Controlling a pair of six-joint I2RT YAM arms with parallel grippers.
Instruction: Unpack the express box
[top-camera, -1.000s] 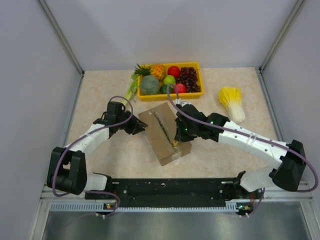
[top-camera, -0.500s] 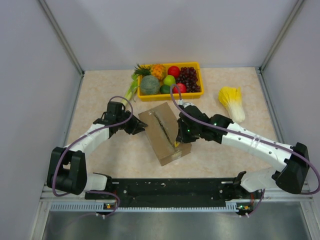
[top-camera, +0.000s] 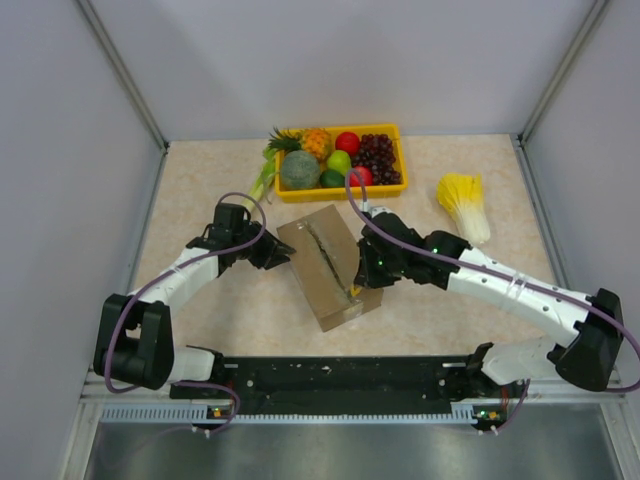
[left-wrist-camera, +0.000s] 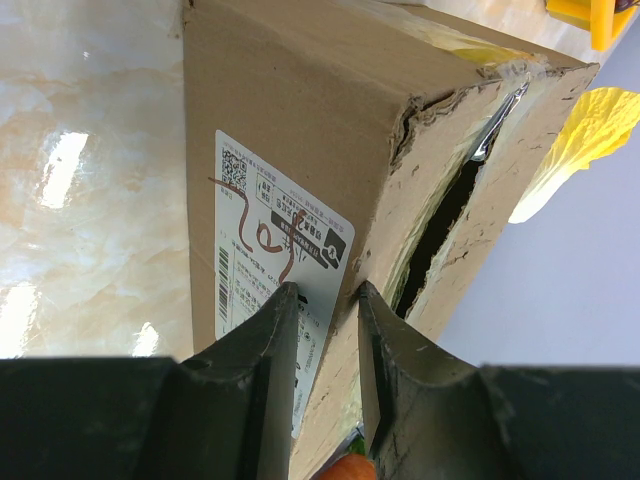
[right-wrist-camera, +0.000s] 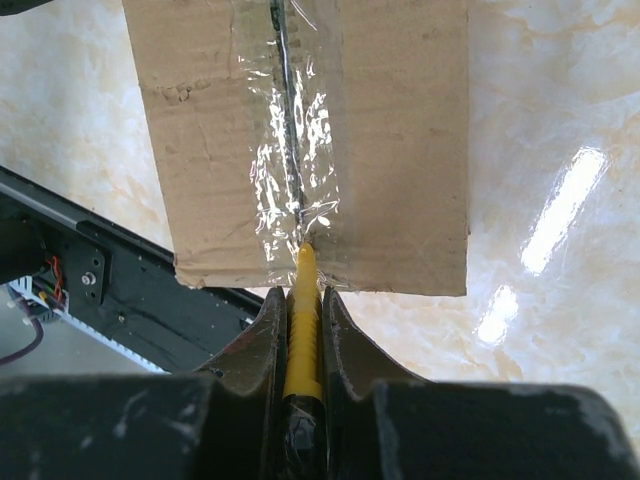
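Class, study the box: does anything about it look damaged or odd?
Yes. The box is damaged at the end by the left gripper: corner torn ragged, flap seam gaping in a dark slit.

We see the top view evenly bright, lit from above, with only soft, pale shadows on the table (top-camera: 200, 190). In both wrist views white glare patches lie on the glossy table top, and the clear tape (right-wrist-camera: 290, 150) on the express box (right-wrist-camera: 390, 120) glitters. The left gripper (left-wrist-camera: 326, 292) and right gripper (right-wrist-camera: 303, 297) look dark and slightly soft; the label (left-wrist-camera: 270, 250) and yellow cutter (right-wrist-camera: 303, 335) are fairly sharp.
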